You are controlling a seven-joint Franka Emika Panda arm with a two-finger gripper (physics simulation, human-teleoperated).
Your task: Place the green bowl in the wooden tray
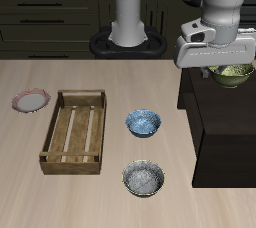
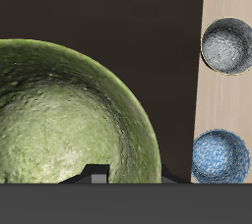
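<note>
The green bowl (image 1: 231,74) hangs under my gripper (image 1: 226,68) above the dark cabinet on the table, held by its rim. In the wrist view the green bowl (image 2: 69,120) fills the lower left of the frame, its pale speckled inside facing the camera, and my gripper (image 2: 95,176) is shut on its rim. The wooden tray (image 1: 72,161) lies on the table well away from the bowl, with nothing in it. It is out of the wrist view.
A blue patterned bowl (image 1: 143,123) (image 2: 219,156) and a grey speckled bowl (image 1: 143,178) (image 2: 227,46) stand between the tray and the dark cabinet (image 1: 215,142). A small pink-rimmed plate (image 1: 30,100) lies beside the tray. The robot's base (image 1: 128,32) is at the back.
</note>
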